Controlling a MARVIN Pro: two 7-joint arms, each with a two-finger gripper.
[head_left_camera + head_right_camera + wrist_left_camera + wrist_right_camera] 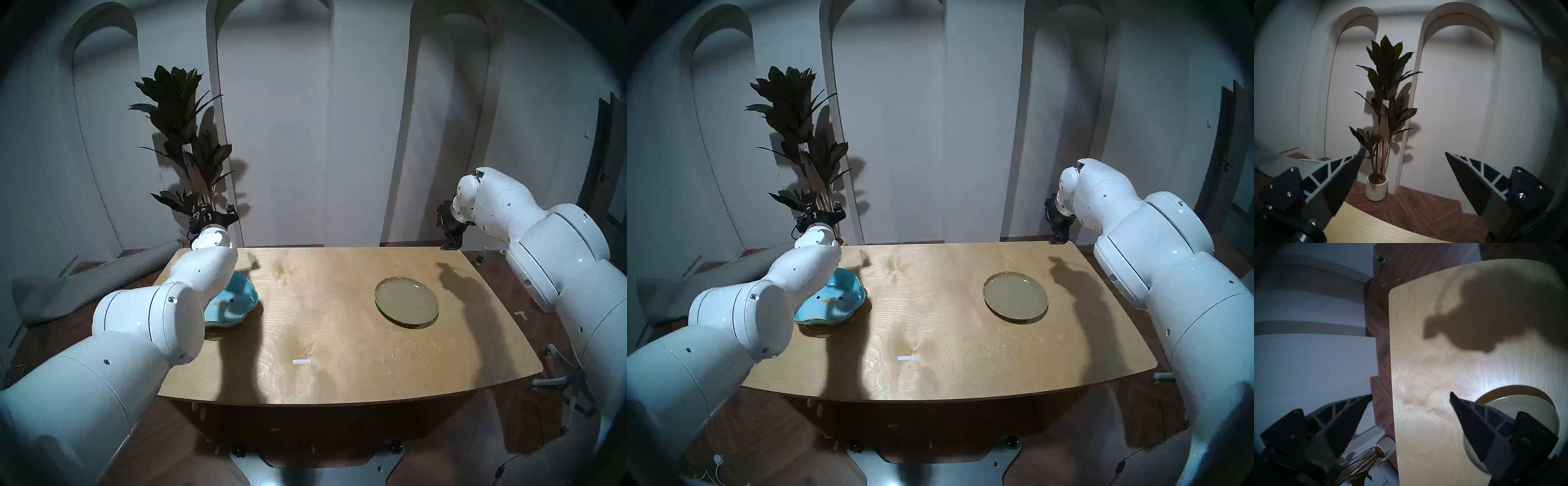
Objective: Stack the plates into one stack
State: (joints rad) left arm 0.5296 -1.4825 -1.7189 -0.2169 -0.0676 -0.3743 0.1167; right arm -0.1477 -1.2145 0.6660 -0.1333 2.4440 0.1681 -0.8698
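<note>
White arched wall panels and a potted plant (185, 142) stand behind the wooden tabletop (322, 339).

Head left view: the blue plate (234, 302) lies at left of centre, half hidden under the left arm. A thin amber rim (213, 336) shows under its near edge, so it seems to rest on another plate already, a stack likely begun. The olive plate (406, 297) lies alone at right of centre, well apart, so it looks like the one left to move. The left hand (213, 213) sits above and behind the blue plate, past the tabletop's far edge, released and grasping nothing. The right hand (449, 237) hangs at the far right corner, up and to the right of the olive plate, clear of it.

Head right view: the same layout; the blue plate (830, 303) shows more of its lobed rim with the amber edge (817, 332) beneath, and the olive plate (1015, 296) is flat and bare.

Left wrist view: the fingers (1349, 169) are spread wide, aimed at the plant (1386, 76) and wall; only a strip of tabletop (1364, 227) shows, and no plate.

Right wrist view: the fingers (1474, 421) are spread and empty. The olive plate (1519, 404) sits at lower right, partly behind one finger, on the tabletop (1423, 370) below the hand, not between the fingers.
</note>
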